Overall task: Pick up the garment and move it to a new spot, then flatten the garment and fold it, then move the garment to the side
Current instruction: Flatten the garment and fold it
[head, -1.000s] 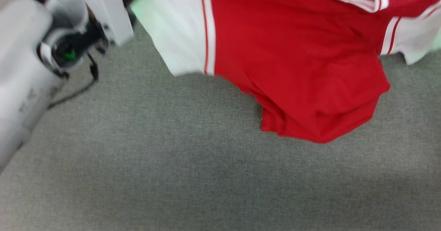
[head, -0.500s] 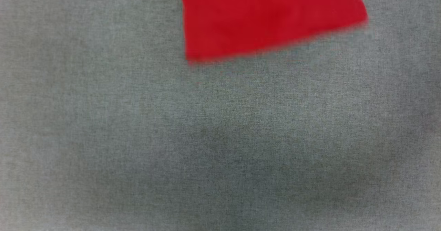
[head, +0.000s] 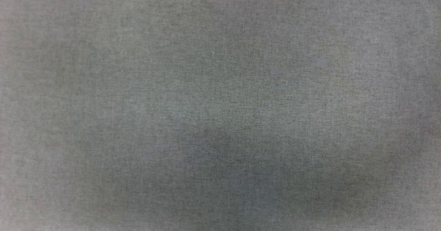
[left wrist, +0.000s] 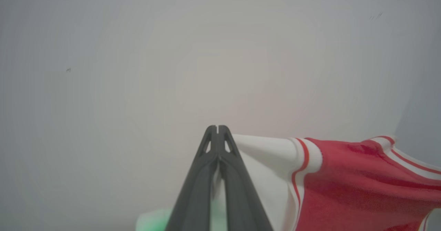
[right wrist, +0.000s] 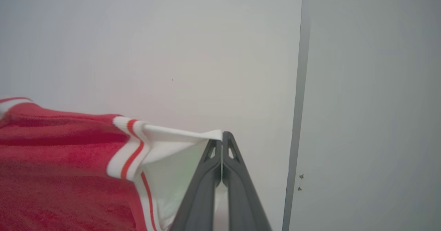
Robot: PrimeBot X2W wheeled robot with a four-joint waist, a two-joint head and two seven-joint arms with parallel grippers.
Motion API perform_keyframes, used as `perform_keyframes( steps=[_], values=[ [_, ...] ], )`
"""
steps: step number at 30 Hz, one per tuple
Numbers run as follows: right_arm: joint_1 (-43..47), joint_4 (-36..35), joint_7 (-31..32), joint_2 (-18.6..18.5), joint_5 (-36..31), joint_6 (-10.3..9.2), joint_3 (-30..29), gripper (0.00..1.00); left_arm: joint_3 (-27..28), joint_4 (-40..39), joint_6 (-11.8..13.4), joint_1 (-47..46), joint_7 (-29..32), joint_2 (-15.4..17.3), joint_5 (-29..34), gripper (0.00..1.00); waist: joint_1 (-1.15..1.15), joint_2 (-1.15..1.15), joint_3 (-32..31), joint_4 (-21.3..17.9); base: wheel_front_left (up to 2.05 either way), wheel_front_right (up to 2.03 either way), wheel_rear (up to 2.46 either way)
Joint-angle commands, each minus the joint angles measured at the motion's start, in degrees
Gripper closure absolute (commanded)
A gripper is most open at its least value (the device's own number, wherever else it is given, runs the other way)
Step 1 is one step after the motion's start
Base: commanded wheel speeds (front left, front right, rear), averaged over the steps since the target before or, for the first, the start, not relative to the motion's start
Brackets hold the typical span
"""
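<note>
Your left gripper (left wrist: 217,129) is clenched on one white sleeve of the shirt (left wrist: 348,186), and your right gripper (right wrist: 222,136) is clenched on the other white sleeve. The shirt hangs held up between them, before a pale wall (right wrist: 172,52). Your head camera looks down on grey cloth (head: 220,107).

The garment (left wrist: 348,189) is seen in red, with white sleeve panels and red-and-white striped trim; the surface (head: 220,86) is shown in mottled grey, the wall (right wrist: 172,34) in pale grey.
</note>
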Motion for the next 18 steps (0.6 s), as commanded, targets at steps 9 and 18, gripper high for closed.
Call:
perform_keyframes(
  steps=[9,18],
  values=[
    [21.6,-12.4,5.3,-7.1,7.7,-0.16,4.6,1.00,-3.4,-11.9,0.2,21.2,-0.3,2.1,-7.8,1.00,0.00,0.00,-3.5,0.9,0.00,0.00,0.00],
    [48.1,-29.5,17.4,-11.2,14.5,-0.16,0.8,1.00,-7.6,-29.5,0.2,45.0,-0.3,10.0,-14.4,1.00,0.00,0.00,-8.8,1.1,0.00,0.00,0.00]
  ],
)
